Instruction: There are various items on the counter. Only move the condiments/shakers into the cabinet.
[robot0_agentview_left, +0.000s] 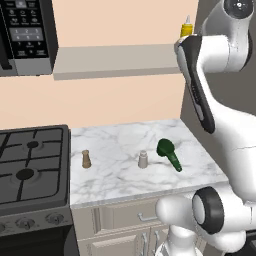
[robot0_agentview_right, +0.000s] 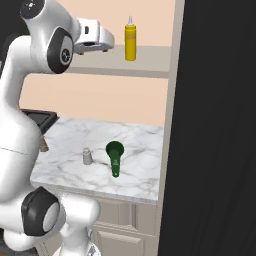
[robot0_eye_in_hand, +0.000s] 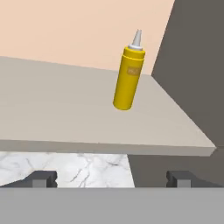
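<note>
The yellow squeeze bottle (robot0_eye_in_hand: 128, 78) stands upright on the cabinet shelf (robot0_eye_in_hand: 65, 105) near its right end (robot0_agentview_right: 130, 39), (robot0_agentview_left: 186, 27). My gripper (robot0_eye_in_hand: 111, 179) hangs open in front of the shelf's edge, a little back from the bottle, with nothing between its fingertips (robot0_eye_in_hand: 41, 178); the hand (robot0_agentview_right: 95, 37) is level with the shelf (robot0_agentview_right: 150, 62). Down on the marble counter (robot0_agentview_left: 115, 145) stand the brown shaker (robot0_agentview_left: 86, 159) and the grey shaker (robot0_agentview_left: 143, 159), (robot0_agentview_right: 87, 156). The dark green long-handled thing (robot0_agentview_left: 169, 152), (robot0_agentview_right: 115, 156) lies to the right of the grey one.
A black gas stove (robot0_agentview_left: 30, 165) adjoins the counter's left side, with a black microwave (robot0_agentview_left: 25, 35) above it beside the shelf (robot0_agentview_left: 115, 60). A dark tall wall (robot0_agentview_right: 220, 125) closes the right end of counter and shelf. Beige drawer fronts (robot0_agentview_left: 135, 215) sit below.
</note>
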